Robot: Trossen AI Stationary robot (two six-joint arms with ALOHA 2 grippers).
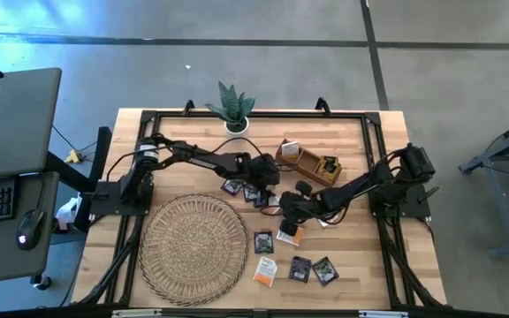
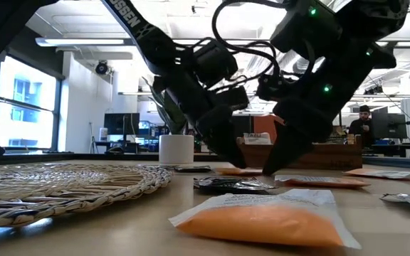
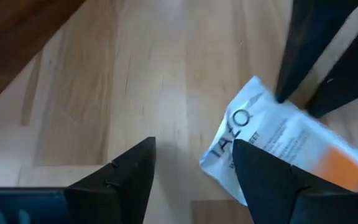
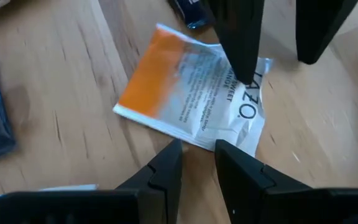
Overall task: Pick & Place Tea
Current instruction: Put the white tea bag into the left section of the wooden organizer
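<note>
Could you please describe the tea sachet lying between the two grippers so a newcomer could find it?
Start at the wooden divided tray, then look just in front of it, where both arms meet. There lies the orange-and-white sachet; its nearest neighbours are dark.

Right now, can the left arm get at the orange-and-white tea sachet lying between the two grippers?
Probably yes. The left gripper hangs just over the orange-and-white sachet, jaws open and partly astride its white edge. The right gripper crowds the same sachet from the opposite side, so the two could collide.

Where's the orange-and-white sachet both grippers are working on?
High view: the orange-and-white sachet lies flat at table centre, between the left gripper and right gripper, just short of the wooden tray.
</note>
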